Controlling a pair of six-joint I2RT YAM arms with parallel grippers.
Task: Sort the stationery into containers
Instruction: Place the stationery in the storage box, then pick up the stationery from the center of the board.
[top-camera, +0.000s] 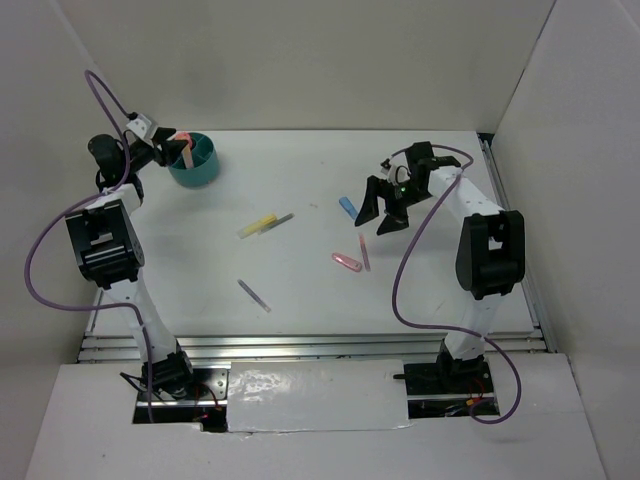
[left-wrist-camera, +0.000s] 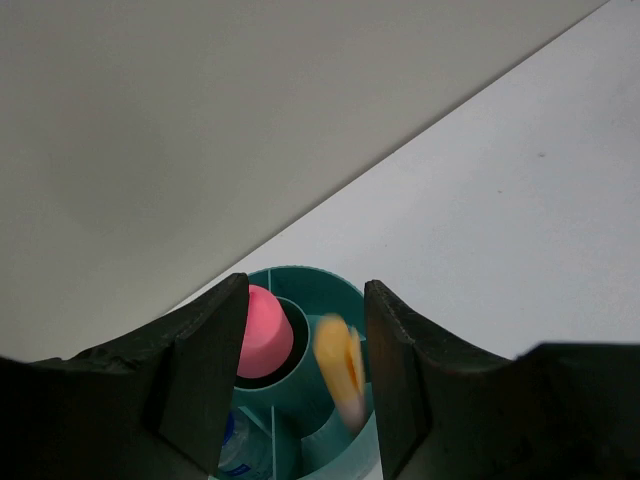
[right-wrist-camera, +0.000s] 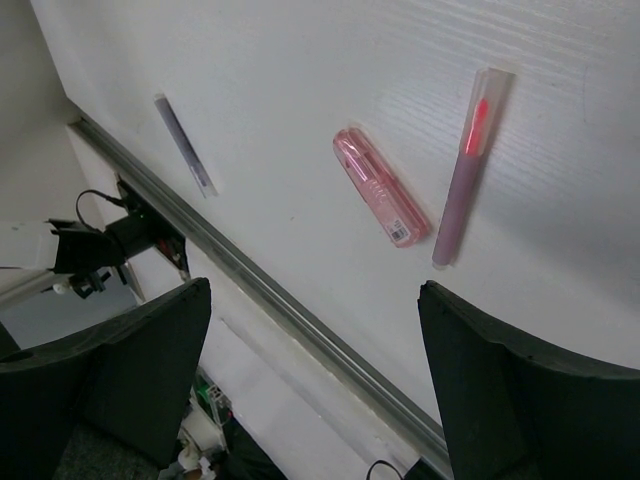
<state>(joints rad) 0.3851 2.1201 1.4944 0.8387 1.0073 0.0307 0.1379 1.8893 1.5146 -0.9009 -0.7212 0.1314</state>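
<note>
The round teal tub sits at the far left of the counter; it is smooth plastic with curved inner dividers. A blunt-ended pink marker stands in its centre well and a clear bottle with a blue cap sits in a side pocket. An orange marker, blurred, is over the tub between the matte black fingers of the left end effector, which stand apart with a gap on the marker's left. Out on the white counter lie a yellow highlighter, a thin purple pen, a small blue piece, an oblong translucent pink clip and, just beside it, a slim pink pen. The right end effector hovers above those two, spread wide and empty.
</note>
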